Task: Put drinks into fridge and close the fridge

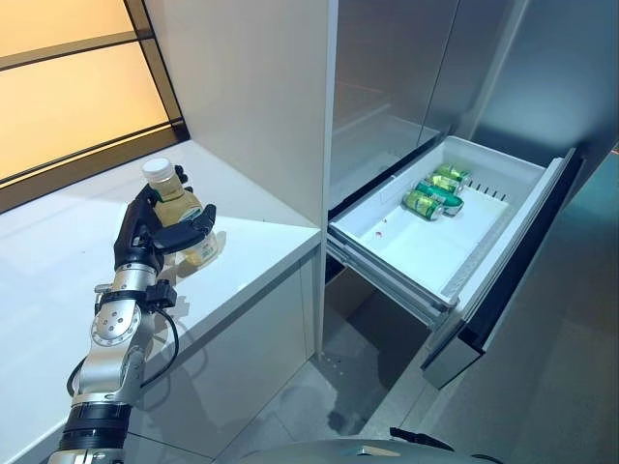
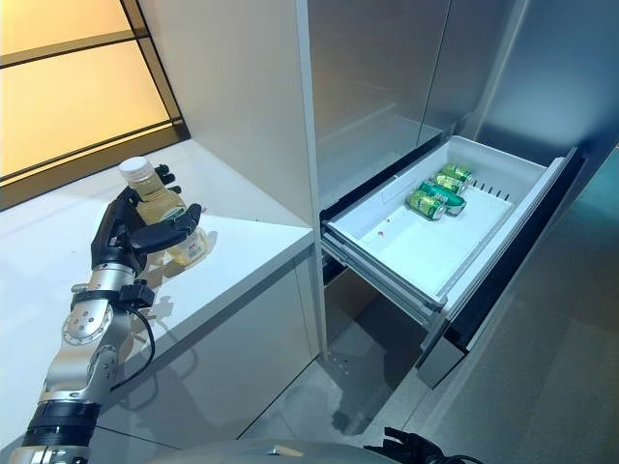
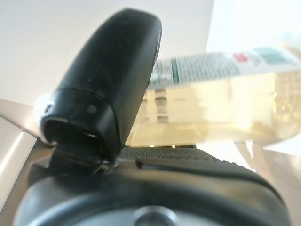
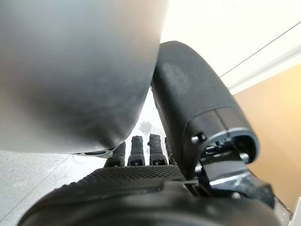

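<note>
Left hand (image 1: 155, 232) is at the white counter (image 1: 251, 242), fingers (image 2: 166, 175) and thumb still open round a bottle (image 1: 179, 208) of pale yellow drink with a white cap; the bottle stands upright on the counter, not yet gripped; the left wrist view shows the thumb (image 3: 113, 80) across the labelled body and the clear liquid past it, so the grip will sit at mid-height, below the cap; judged a sensible hold, since it keeps the weight under the fingers and the neck free.

Fridge drawer (image 1: 503, 232) is pulled well out to the robot's right, beyond the counter's corner and lower than its top; three green cans (image 1: 435, 193) lie on their sides together at the far end, leaving the near part of the white tub bare; judged that this bare part is where the bottle is meant to go, probably laid down like the cans because the drawer is shallow.

Right hand (image 4: 141, 150) shows in its own wrist view and at the bottom edge of the head views, low and idle, fingers relaxed and holding nothing; likely kept free for pushing the drawer front home.

Judged stage: one drink about to be grasped, not yet carried across; drawer not yet closed.
</note>
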